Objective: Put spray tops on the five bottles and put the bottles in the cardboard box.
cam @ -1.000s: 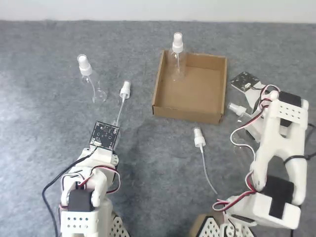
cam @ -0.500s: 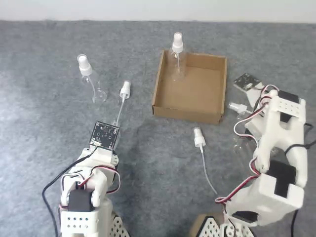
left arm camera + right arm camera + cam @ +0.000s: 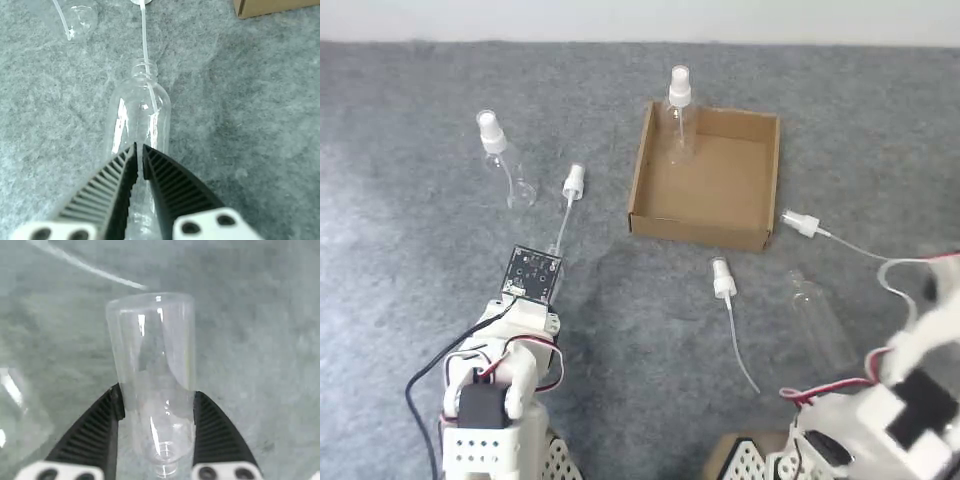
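Grips a clear bottle [image 3: 150, 340] between the pads of the right end effector [image 3: 157, 392], clamped on both sides, open neck away from the camera. Has the left end effector [image 3: 139, 147] pinched nearly tip to tip on nothing, just above an uncapped bottle [image 3: 140, 115] lying on the grey surface [image 3: 250, 100], with the tube of a spray top [image 3: 144, 30] at its mouth. In the cardboard box [image 3: 705, 230], one capped bottle [image 3: 680, 120] upright in a far corner.

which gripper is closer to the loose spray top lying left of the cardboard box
Left. The left gripper hangs shut over a topless bottle lying just short of that spray top; the right gripper, clamped on a second bottle, is to the right of the cardboard box.
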